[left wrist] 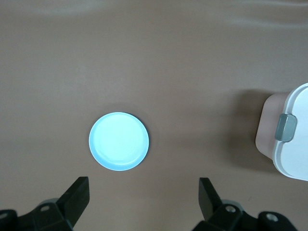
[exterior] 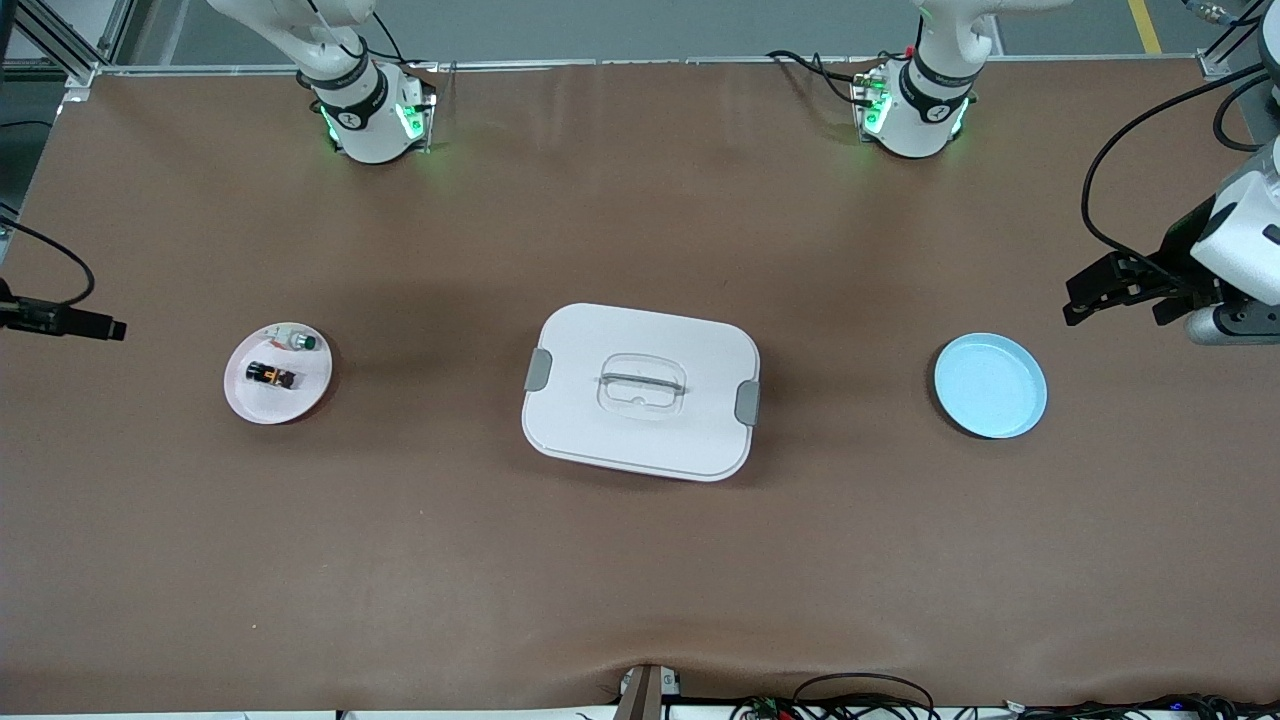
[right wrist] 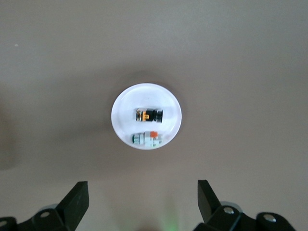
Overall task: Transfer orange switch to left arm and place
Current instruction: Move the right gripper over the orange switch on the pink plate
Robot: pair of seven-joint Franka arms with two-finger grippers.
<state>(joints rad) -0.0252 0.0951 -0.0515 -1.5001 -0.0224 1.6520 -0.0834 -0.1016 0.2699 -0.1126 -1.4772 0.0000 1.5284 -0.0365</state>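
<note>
1. Brown table (exterior: 640,560) carries the box (exterior: 641,391) at centre.
2. Orange switch (exterior: 271,376) lies on the pink plate (exterior: 245,400), toward my right arm's end.
3. My left gripper (left wrist: 144,202) hangs spread above the blue plate (left wrist: 119,141).
4. My right gripper (right wrist: 143,202) hangs spread, empty, above the pink plate.

The box (left wrist: 291,139) is cut off by the left wrist view's edge — only one corner and one grey clip (left wrist: 285,127) show.

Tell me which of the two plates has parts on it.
The pink plate toward the right arm's end: it holds the orange switch and a green-tipped part. The blue plate is bare.
</note>
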